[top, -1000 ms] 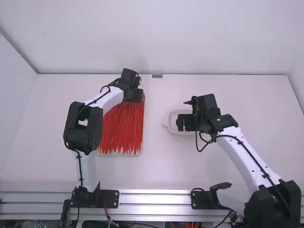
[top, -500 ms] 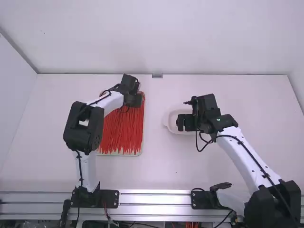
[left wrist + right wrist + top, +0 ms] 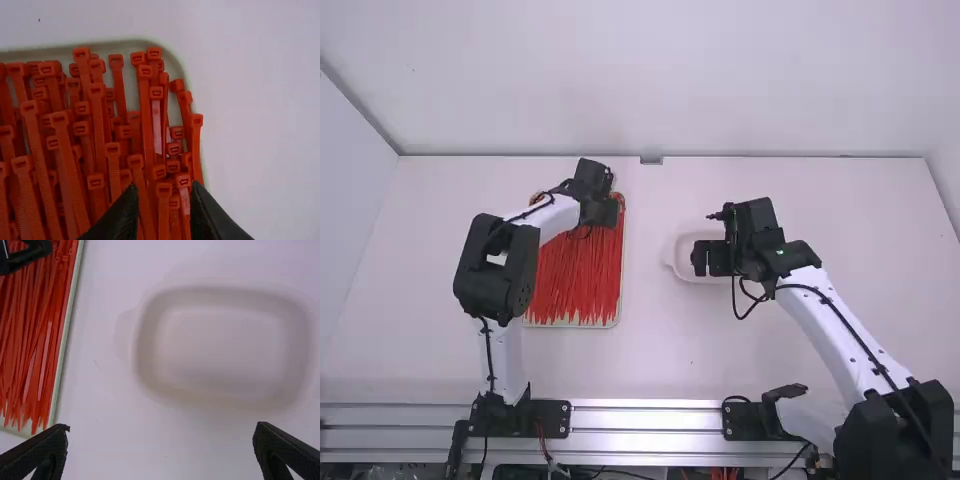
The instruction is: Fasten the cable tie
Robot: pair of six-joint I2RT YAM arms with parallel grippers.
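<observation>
Hovering at the tray's (image 3: 172, 52) corner, my left gripper (image 3: 161, 210) stands parted, with orange-red cable ties (image 3: 100, 150), square-headed, piled between its fingers; my right gripper (image 3: 160, 432) gapes wide over a white dish (image 3: 220, 350).

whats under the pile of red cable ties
A pale tray: its rim shows along the edges of the red cable ties. The tray's floor is covered by them, so anything else lying beneath cannot be seen.
</observation>
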